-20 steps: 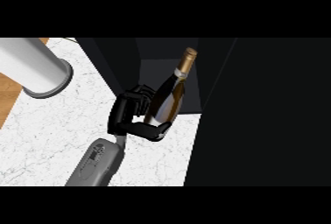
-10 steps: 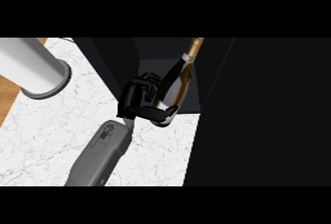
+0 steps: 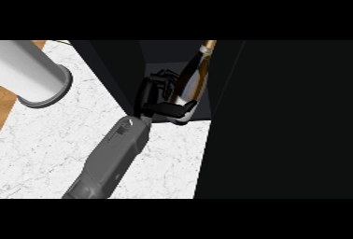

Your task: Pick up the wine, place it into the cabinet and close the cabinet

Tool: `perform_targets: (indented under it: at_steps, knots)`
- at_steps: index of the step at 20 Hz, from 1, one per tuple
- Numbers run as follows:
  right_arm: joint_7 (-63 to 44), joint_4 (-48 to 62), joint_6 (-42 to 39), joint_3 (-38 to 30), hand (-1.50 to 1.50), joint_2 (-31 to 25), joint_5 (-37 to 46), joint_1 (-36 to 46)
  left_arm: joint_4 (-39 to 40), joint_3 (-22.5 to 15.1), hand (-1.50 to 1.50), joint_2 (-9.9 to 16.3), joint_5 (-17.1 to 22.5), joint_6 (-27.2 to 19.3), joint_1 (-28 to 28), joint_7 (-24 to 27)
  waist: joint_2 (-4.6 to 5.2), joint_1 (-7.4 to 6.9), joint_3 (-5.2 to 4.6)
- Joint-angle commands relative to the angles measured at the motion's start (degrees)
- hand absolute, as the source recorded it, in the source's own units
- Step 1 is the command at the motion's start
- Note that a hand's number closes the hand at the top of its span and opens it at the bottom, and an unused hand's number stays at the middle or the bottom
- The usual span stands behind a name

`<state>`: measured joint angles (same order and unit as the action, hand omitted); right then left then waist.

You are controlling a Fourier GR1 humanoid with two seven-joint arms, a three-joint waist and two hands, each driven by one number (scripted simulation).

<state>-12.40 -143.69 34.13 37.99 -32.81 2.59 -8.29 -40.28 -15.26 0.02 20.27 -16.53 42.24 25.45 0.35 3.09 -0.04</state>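
Left hand [image 3: 157, 99] clenched round dark glass wine bottle with gold neck [image 3: 192, 81] | bottle tilted, base inside dark open cabinet [image 3: 117, 79], probably angled to clear the opening | right hand unseen

The wine bottle [image 3: 192, 81] has its top cut off at the frame's upper edge. The hand [image 3: 157, 95] covers its lower left side, at the front opening of the dark cabinet [image 3: 117, 70].
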Motion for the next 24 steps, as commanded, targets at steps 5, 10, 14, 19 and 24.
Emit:
perform_targets:
  at_steps: [5, 10, 14, 19, 24]
  knots:
    - [-1.0, -10.1, -0.7, -1.7, -1.5, -0.7, -3.8, -4.5, 12.3, -0.6, 1.5, 0.0, -0.3, -2.5, 10.3, -1.9, 0.11, 0.4, 0.05]
    - [0.7, -9.0, -1.8, 1.0, -1.5, 0.0, -3.7, -5.3, 19.1, 0.5, 1.5, 0.0, 2.8, -3.7, 10.8, 1.3, 0.67, 2.02, -0.03]
    - [0.3, -9.1, -3.3, -1.5, -1.5, -1.1, -5.6, -4.5, 21.8, 3.0, 1.5, 0.0, 5.4, -4.2, 14.0, 1.6, 0.94, 2.09, -0.03]
    - [2.9, -6.9, -2.8, 1.0, -1.5, 0.9, -4.1, -5.3, 26.9, 5.6, 1.5, 0.3, 5.5, -2.2, 18.2, 1.5, 1.19, 2.59, -0.04]
    - [4.5, -7.0, -4.1, 1.5, -1.5, 0.4, -4.4, -6.3, 29.7, 6.9, 1.5, 0.0, 5.8, -5.3, 19.7, 3.4, 1.26, 2.93, -0.03]
